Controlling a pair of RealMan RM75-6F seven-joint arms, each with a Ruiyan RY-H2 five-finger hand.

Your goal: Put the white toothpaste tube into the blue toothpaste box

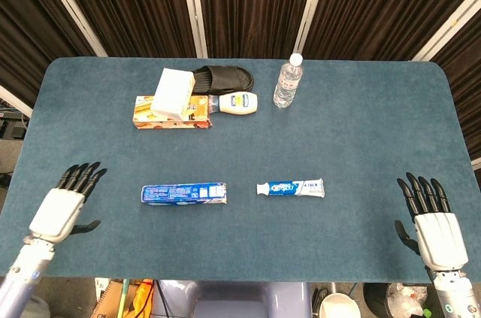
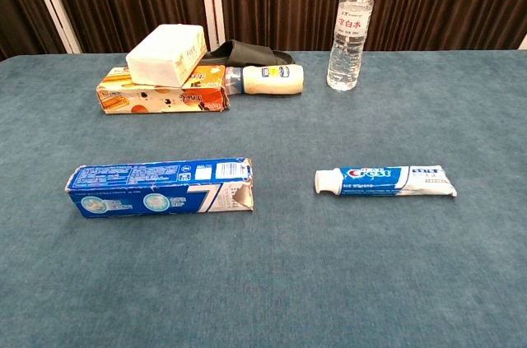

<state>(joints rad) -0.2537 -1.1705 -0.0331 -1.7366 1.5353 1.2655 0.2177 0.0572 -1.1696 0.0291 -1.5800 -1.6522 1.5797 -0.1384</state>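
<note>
Nothing's grasped yet: my left hand [image 1: 62,207] and right hand [image 1: 433,222] hover spread and empty; next I reach for the box, then the tube.

toothpaste tube [image 2: 385,180]: a "Crest" logo in white on the blue band; the smaller print beside it is too small to read.
water bottle [image 2: 349,29]: Chinese characters on the white label, not clearly legible.
toothpaste box [image 2: 160,187]: fine white print and a barcode, unreadable.
orange carton [image 2: 162,98]: lettering too blurred to read.
</note>
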